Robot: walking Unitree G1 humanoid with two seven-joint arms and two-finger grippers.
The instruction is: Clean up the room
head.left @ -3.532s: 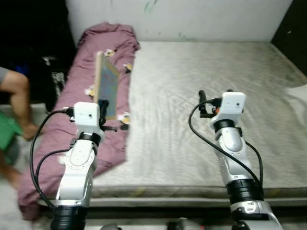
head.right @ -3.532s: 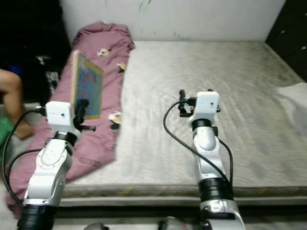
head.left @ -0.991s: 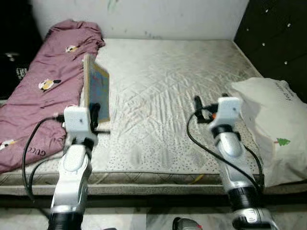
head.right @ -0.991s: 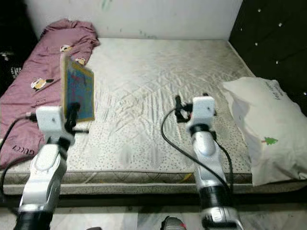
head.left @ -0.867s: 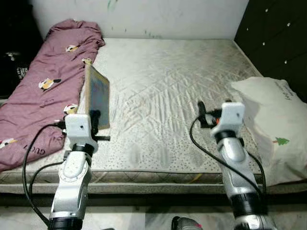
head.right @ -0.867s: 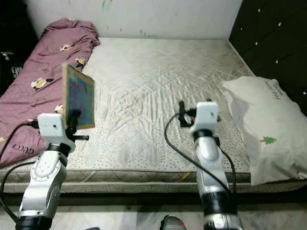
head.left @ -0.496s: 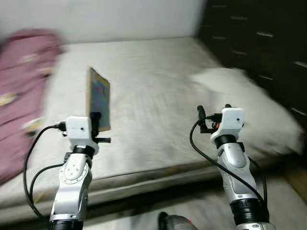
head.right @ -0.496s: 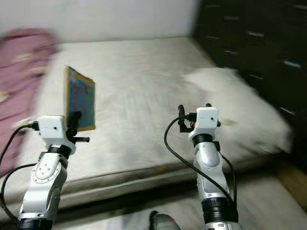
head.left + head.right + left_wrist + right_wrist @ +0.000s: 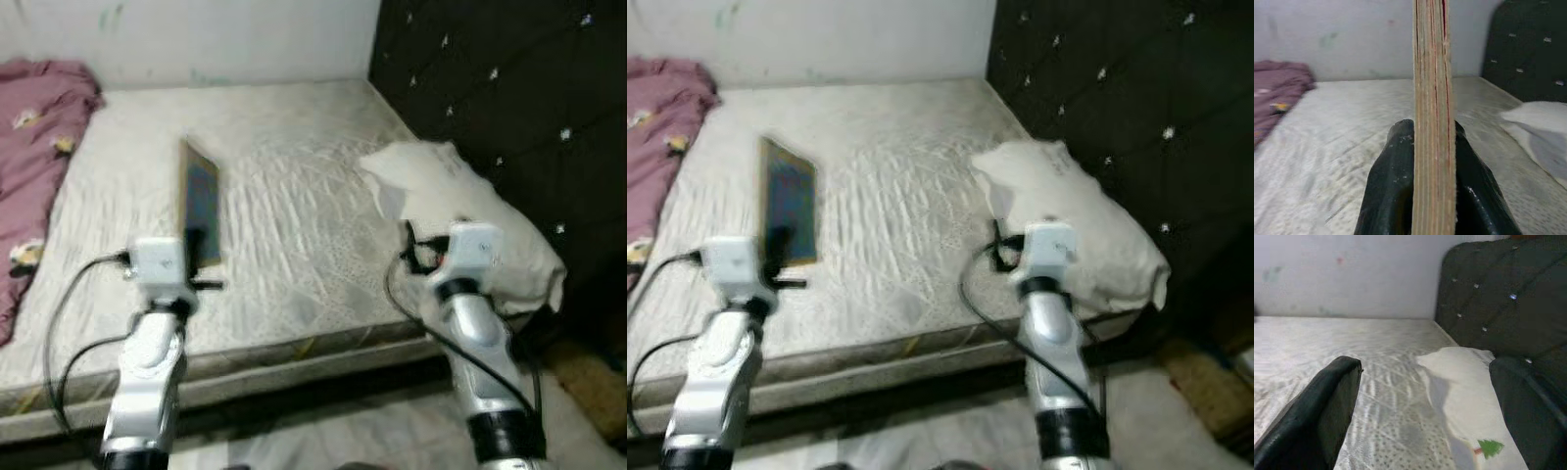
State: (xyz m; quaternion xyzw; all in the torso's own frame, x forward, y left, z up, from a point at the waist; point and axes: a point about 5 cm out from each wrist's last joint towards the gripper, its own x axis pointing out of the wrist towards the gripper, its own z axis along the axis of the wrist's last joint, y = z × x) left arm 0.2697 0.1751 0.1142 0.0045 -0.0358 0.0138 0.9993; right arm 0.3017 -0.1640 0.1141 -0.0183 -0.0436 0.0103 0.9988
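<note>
A thick-paged book with a blue printed cover point(image 9: 201, 201) stands upright over the mattress point(image 9: 274, 147), held edge-on. My left gripper point(image 9: 199, 247) is shut on the book's lower edge; in the left wrist view the black fingers point(image 9: 1393, 181) clamp the layered edge of its pages. My right gripper point(image 9: 411, 245) hangs open above the bed's front right part, just left of a white pillow point(image 9: 460, 211). In the right wrist view its two fingers point(image 9: 1327, 401) stand wide apart with nothing between them, and the pillow point(image 9: 1469, 391) bears a small green tree print.
A maroon blanket with cartoon prints point(image 9: 34, 127) lies along the left side of the bed. A dark tufted headboard point(image 9: 500, 88) rises on the right. A pale wall point(image 9: 196, 39) runs behind the bed. Floor point(image 9: 323, 431) shows below the mattress edge.
The camera has swung right: the blanket slid to the left edge and the headboard and pillow came into view. Both arms keep their pose, the left still holding the book.
</note>
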